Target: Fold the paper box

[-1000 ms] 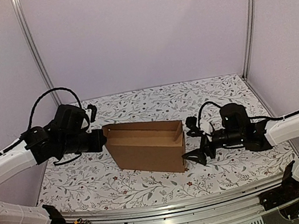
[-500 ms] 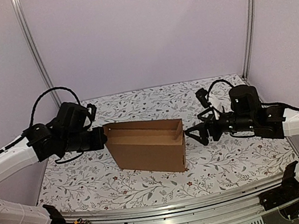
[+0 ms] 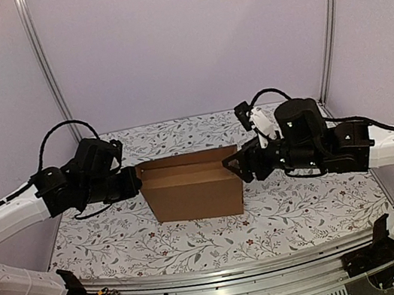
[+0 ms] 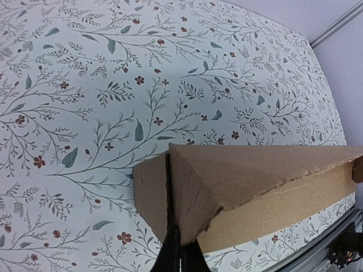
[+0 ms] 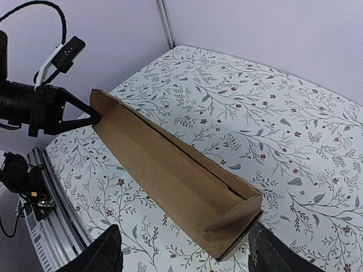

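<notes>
The paper box [image 3: 192, 186] is a long, narrow brown cardboard trough standing in the middle of the table, its open side up. My left gripper [image 3: 136, 181] is shut on the box's left end wall. In the left wrist view its black fingertips [image 4: 180, 258] pinch that end flap of the box [image 4: 255, 175]. My right gripper [image 3: 233, 168] is at the box's right end, open. In the right wrist view its fingers [image 5: 108, 252] stand wide apart on either side of the box's [image 5: 164, 170] near end, where a triangular flap folds inward. The left gripper [image 5: 85, 119] shows at the far end.
A floral cloth [image 3: 299, 206] covers the table. White walls with aluminium posts [image 3: 45, 67] close in the back and sides. A metal rail [image 3: 222, 292] with wiring runs along the near edge, below the arm bases.
My right gripper rose at the box's right end, with its jaws narrowing a little. The box has swung so that its long wall faces the camera. The left gripper keeps its hold.
</notes>
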Motion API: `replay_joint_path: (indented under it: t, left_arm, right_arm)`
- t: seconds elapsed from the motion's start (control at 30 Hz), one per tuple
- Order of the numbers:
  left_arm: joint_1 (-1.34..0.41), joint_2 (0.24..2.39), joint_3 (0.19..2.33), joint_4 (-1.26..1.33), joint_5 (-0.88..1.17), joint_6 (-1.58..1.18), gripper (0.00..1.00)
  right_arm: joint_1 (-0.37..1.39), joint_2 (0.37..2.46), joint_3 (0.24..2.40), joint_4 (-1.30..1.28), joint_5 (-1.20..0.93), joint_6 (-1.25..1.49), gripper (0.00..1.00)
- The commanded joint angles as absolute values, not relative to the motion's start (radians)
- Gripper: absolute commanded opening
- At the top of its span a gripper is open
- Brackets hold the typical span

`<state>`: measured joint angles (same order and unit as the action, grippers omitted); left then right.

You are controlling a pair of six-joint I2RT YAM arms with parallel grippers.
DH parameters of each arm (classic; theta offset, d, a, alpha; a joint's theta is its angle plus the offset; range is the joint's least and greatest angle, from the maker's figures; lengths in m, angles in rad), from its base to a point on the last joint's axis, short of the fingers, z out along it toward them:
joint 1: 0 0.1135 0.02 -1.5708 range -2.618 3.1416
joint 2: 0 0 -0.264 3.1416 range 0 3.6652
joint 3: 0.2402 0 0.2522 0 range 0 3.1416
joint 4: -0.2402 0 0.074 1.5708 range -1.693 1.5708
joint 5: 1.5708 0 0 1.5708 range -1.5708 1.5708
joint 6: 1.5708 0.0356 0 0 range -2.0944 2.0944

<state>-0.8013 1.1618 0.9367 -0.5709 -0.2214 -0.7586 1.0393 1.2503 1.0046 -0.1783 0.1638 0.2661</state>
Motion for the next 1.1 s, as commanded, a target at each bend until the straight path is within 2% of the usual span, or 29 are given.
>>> replay_joint_path:
  t: [0.0,0.17,0.57,0.9,1.07]
  left_arm:
    - [-0.827,1.172,0.875,-0.691,-0.214,-0.838,0.00]
    - [-0.841,1.154,0.870,-0.687,-0.237,-0.880,0.00]
    - [-0.850,1.163,0.870,-0.672,-0.241,-0.879,0.00]
    - [-0.851,1.176,0.882,-0.667,-0.241,-0.869,0.00]
    - [-0.850,1.178,0.884,-0.664,-0.242,-0.867,0.00]
  right_arm:
    - [1.065,1.343,1.086,-0.287,0.398,0.379,0.70]
    - [1.067,1.438,1.162,-0.341,0.501,0.445,0.54]
    - [1.066,1.534,1.221,-0.334,0.555,0.449,0.33]
    - [1.067,1.520,1.208,-0.336,0.587,0.443,0.13]
    - [1.068,1.513,1.203,-0.338,0.604,0.437,0.06]
